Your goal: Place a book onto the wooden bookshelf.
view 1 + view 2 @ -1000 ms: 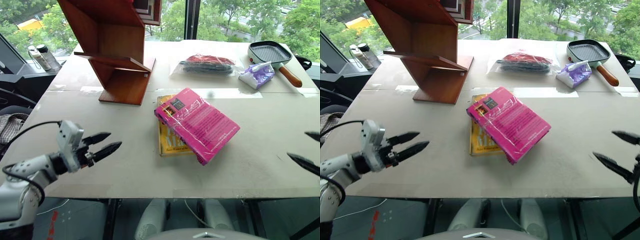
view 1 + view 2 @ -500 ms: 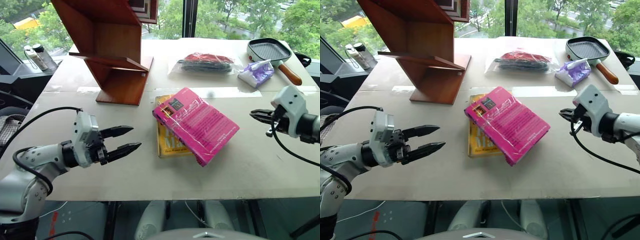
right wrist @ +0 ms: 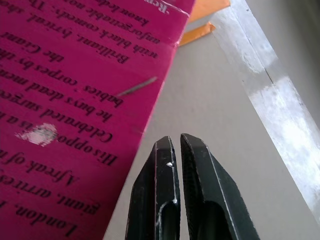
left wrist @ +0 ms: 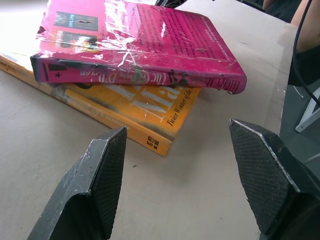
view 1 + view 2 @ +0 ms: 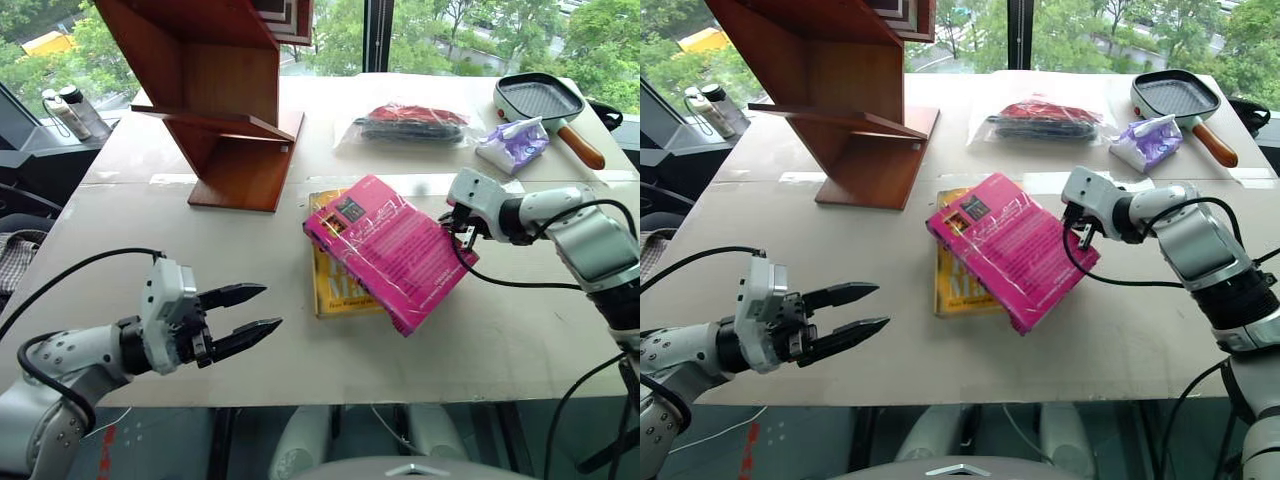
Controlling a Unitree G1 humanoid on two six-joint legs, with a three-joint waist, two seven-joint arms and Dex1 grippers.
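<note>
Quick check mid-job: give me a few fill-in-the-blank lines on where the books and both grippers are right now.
The pink book lies on top of a ____ book.
The right gripper, beside the pink book's edge, has its fingers ____.
The left gripper is ____ and holds nothing.
The wooden bookshelf stands on the ____.

Missing words: yellow; shut; open; table
</note>
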